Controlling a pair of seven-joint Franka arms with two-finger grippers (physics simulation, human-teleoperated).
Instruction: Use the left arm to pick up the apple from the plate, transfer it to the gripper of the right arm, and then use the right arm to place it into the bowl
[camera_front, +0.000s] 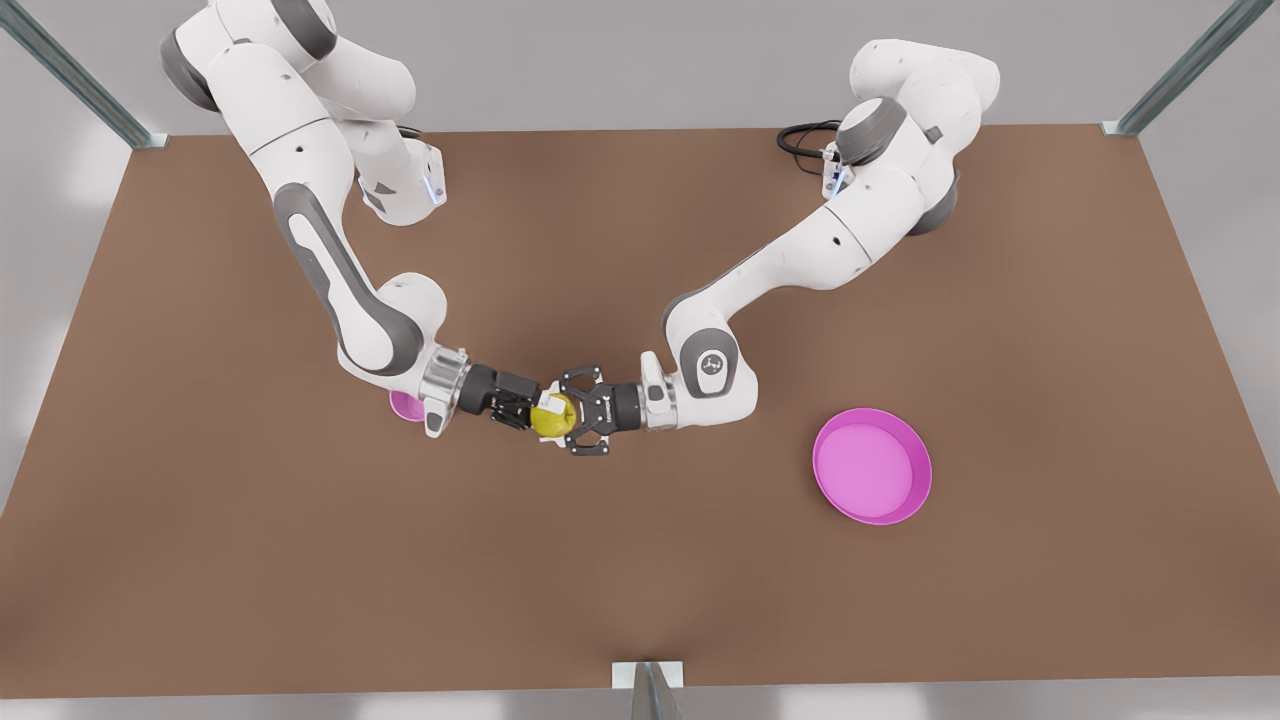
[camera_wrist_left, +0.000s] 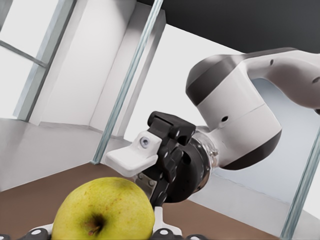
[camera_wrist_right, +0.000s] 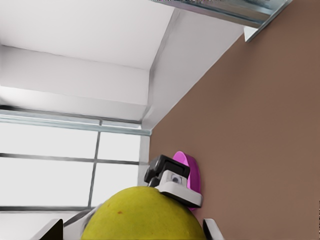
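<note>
Handover is happening in mid-air over the middle of the table (camera_front: 640, 600). The apple (camera_front: 556, 420) sits up off the surface, right between the two grippers, which point at each other nose to nose.

The left arm (camera_front: 800, 260) reaches in from the front view's right. Its left gripper (camera_front: 566, 416), the black one with the spindly linkages, is clamped on the apple. In the left wrist view the white pads (camera_wrist_left: 41, 232) press against both sides of the fruit, stem dimple facing the camera.

The right arm (camera_front: 330, 270) comes in from the front view's left, silver wrist ring and all. Its right gripper (camera_front: 538, 410) has its white-tipped fingers (camera_front: 548, 404) around the apple from the other side. In the right wrist view one tip sits against the skin, but the other one (camera_wrist_right: 50, 231) has a sliver of gap next to it. So it looks parted around the apple rather than squeezed onto it.

The plate (camera_front: 872, 465) lies flat on the table well off to the front view's right, nothing on it. The bowl (camera_front: 403, 405) is mostly hidden under the right arm's wrist, with just a pink edge peeking out, and it's near the handover spot.
</note>
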